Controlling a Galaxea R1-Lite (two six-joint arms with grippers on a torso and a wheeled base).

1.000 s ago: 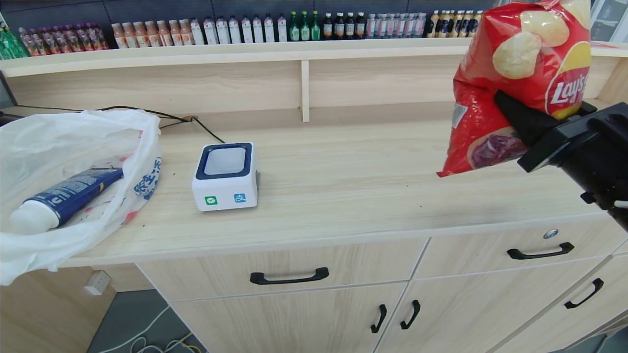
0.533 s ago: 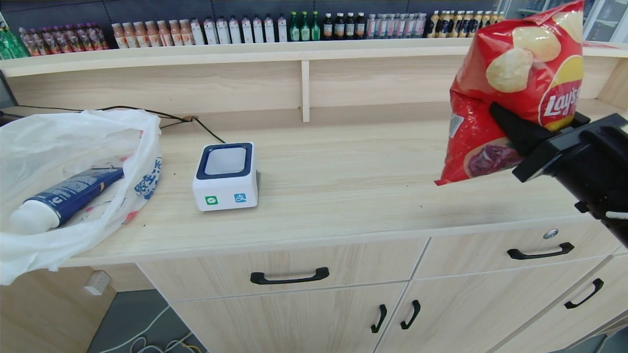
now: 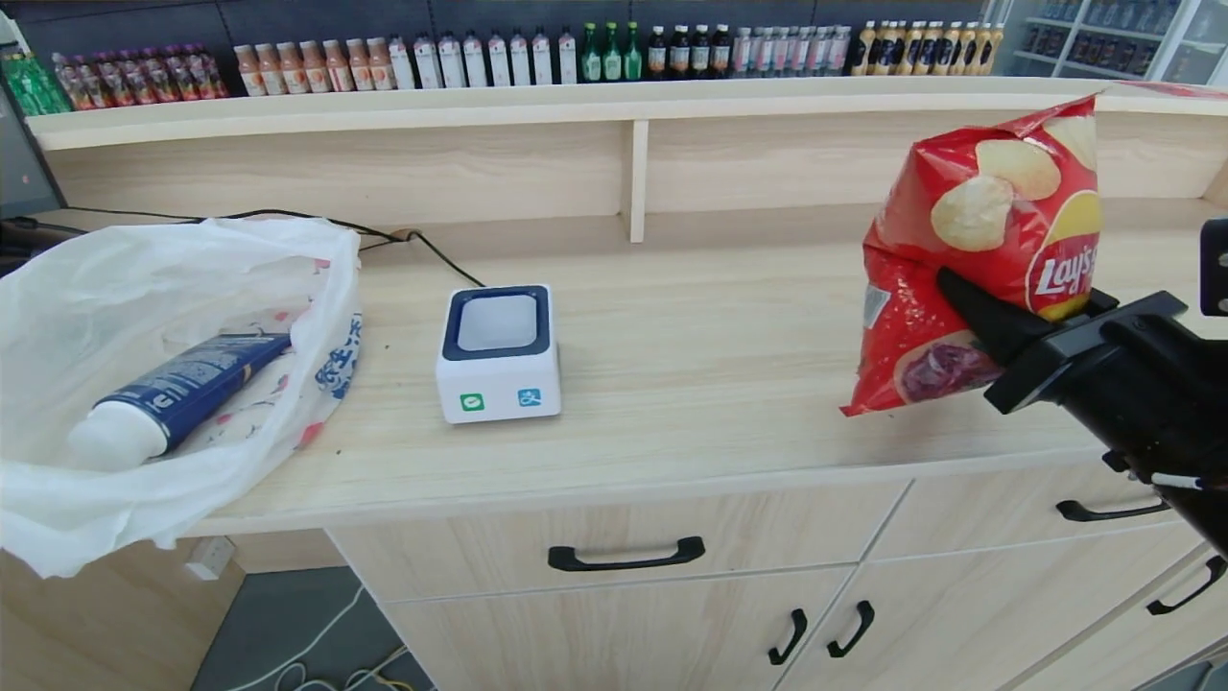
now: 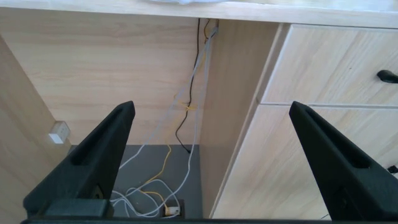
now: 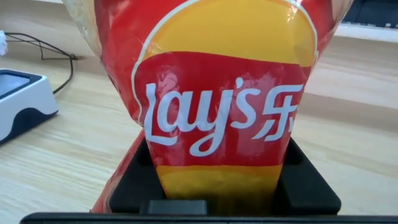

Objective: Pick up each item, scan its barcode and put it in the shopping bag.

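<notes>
1. The counter (image 3: 729,384) carries the whole station. I read positions on it as a clock face from the head view.
2. The shopping bag (image 3: 326,278) lies open at 9 o'clock, its mouth toward the centre.
3. The chip bag (image 3: 969,240) hangs upright above the counter at 3 o'clock, clear of the surface.
4. The right gripper (image 3: 1027,312) has its jaws clamped on the chip bag's lower half, one finger on each face.
5. The left gripper (image 4: 211,109) sits below counter level, jaws wide, nothing between them.
6. The scanner (image 3: 499,350) stands between the centre and 9 o'clock, window up, well apart from the chip bag.
7. A blue tube (image 3: 182,389) lies inside the shopping bag.
8. In my judgement, the step in hand is the carry to scan. The next move calls for travel toward 9 o'clock and turning the barcode down over the window. I cannot tell which face bears it.
</notes>
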